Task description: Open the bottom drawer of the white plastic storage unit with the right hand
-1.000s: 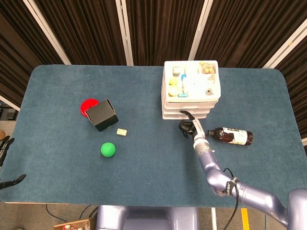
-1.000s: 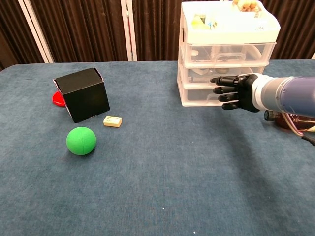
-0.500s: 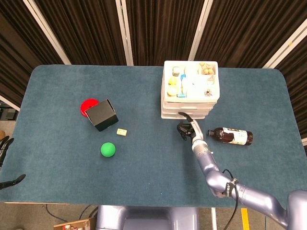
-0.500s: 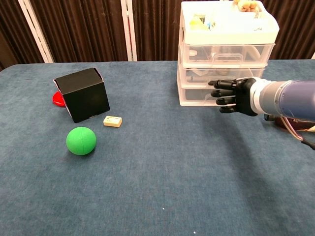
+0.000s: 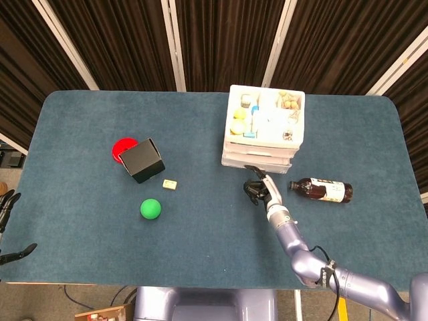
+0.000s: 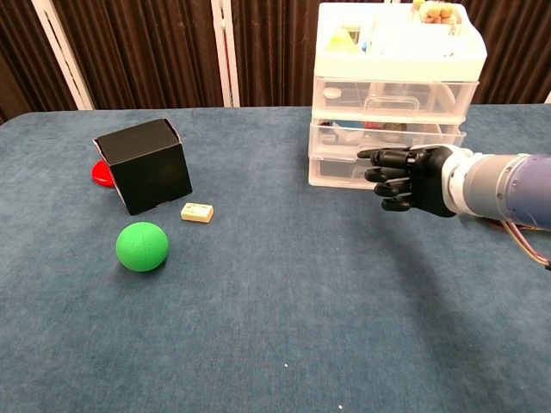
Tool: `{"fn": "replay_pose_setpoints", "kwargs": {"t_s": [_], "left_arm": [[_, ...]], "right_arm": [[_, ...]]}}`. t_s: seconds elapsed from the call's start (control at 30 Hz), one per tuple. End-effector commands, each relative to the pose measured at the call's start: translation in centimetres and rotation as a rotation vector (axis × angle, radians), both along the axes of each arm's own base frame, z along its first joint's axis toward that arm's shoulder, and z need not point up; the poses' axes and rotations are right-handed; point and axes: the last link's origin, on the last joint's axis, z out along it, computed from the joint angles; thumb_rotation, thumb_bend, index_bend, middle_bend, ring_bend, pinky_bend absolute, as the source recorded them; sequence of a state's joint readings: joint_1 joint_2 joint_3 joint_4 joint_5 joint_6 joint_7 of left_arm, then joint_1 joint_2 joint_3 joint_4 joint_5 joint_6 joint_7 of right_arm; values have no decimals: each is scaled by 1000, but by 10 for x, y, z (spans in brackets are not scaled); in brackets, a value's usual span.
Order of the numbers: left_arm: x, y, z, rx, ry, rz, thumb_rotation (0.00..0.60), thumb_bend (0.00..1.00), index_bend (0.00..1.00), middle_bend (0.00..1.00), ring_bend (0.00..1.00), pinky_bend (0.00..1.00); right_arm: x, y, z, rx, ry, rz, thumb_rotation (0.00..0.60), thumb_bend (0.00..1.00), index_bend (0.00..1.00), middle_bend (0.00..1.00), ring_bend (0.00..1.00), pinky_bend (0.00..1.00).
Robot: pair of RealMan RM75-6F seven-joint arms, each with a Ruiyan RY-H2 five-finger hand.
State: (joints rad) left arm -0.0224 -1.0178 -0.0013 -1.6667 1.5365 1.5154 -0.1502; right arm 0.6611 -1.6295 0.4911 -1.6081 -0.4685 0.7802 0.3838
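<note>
**Chest view: black hand at the drawer stack**

Boxy white plastic storage unit point(image 6: 392, 103) sits on the fuzzy blue table point(image 6: 258, 327), its translucent fronts glossy. The right hand point(image 6: 409, 176) is pulling out the middle drawer point(image 6: 340, 170), fingers point(image 6: 379, 157) extended sideways and slightly apart; whether they hook the drawer's handle, I cannot tell. Nearby: matte black box point(image 6: 145, 165), smooth green ball point(image 6: 142, 246).

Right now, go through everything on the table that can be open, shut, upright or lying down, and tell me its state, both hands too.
Bottom drawer: shut or nearly so.
Middle drawer: partly open.
Top drawer: shut.
Top tray: open-topped, small items inside.
Brown bottle: lying on its side.
Black box: standing, tilted on the red disc.
Right hand: holds nothing, fingers apart.
Left hand: holds nothing.
</note>
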Motion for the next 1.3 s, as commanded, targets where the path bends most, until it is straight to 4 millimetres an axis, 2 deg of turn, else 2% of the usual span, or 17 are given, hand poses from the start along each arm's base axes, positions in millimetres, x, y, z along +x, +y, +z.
{"fn": "replay_pose_setpoints", "kwargs": {"t_s": [0.03,0.1,0.43,0.7,0.83,1.07,1.3], "left_arm": [[0,0,0,1,1,0,600,97,0,0,0,17],[-1,0,0,1,-1,2,600,97,0,0,0,17],[0,-1,1,4,-2,-2,600,98,0,0,0,17],[0,0,1,12,1,-7,600,98,0,0,0,17],[1,0,1,12,0,-11,600,98,0,0,0,17],[1,-1,1,12,-4,-8,600,98,0,0,0,18],[1,0,0,9,-5,-5,600,99,0,0,0,18]], "right_arm": [[-1,7,1,-4,29,24,600,756,49,825,829,903],[-3,11,1,-2,55,42,600,740,1,809,815,890],[-5,34,12,3,153,101,600,716,1,790,802,882],[6,51,37,-191,307,241,600,706,106,790,801,883],[7,48,46,-256,445,302,600,705,113,790,801,882],[-4,32,57,-217,655,327,600,704,147,790,801,883],[-11,20,59,-188,735,324,600,704,188,790,801,882]]}}
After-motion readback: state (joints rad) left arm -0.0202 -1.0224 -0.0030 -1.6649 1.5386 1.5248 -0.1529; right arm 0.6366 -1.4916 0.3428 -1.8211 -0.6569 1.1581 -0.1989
